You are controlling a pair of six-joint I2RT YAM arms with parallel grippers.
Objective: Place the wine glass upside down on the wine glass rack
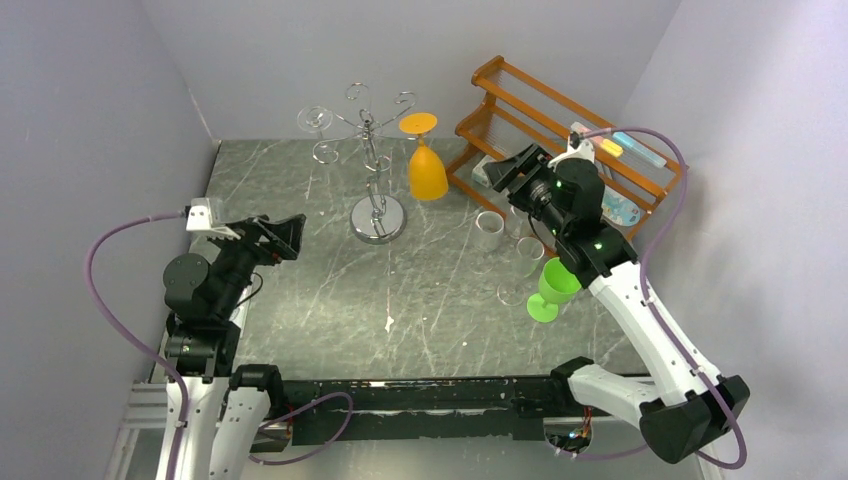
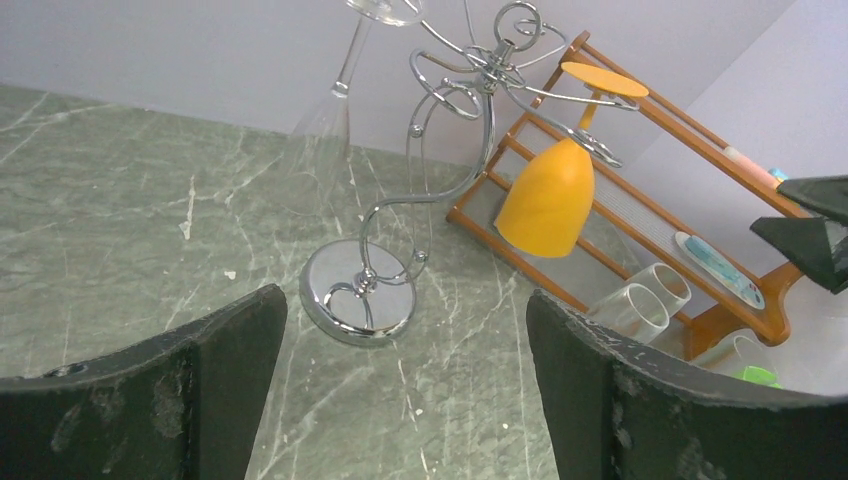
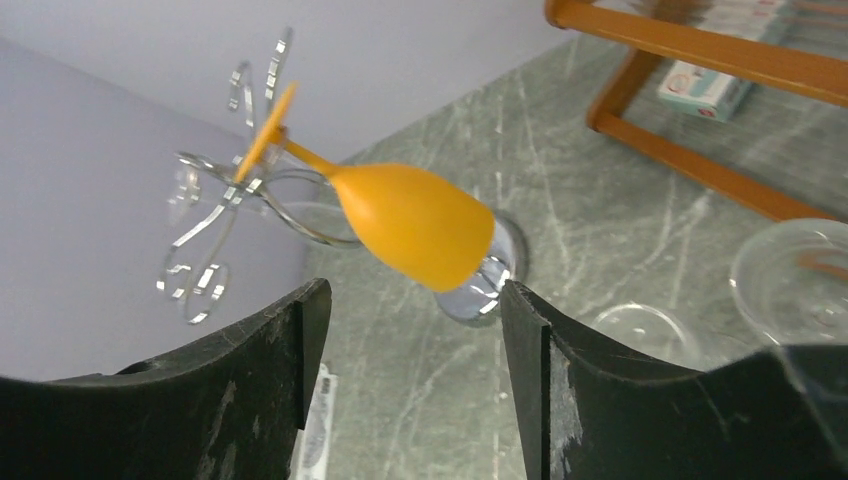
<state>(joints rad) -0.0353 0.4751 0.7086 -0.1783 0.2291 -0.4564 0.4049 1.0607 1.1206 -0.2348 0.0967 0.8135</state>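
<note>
High rear camera looks down — both wrist cameras share the rack [image 2: 358, 295].

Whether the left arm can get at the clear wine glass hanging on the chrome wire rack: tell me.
Probably yes: the left end effector stands open, facing the clear wine glass, with only bare green marble table between them.

A green goblet [image 1: 555, 282] stands upright near a clear tumbler [image 1: 489, 228], beside a wooden shelf [image 3: 700, 45] holding possibly toiletry packets [image 3: 705, 85].

The surface [image 1: 320, 300] in front of the rack [image 1: 378, 216] is open. On its right, clear glasses [image 1: 489, 228], a green glass [image 1: 553, 285] and the shelf [image 1: 488, 68] crowd the way.
</note>
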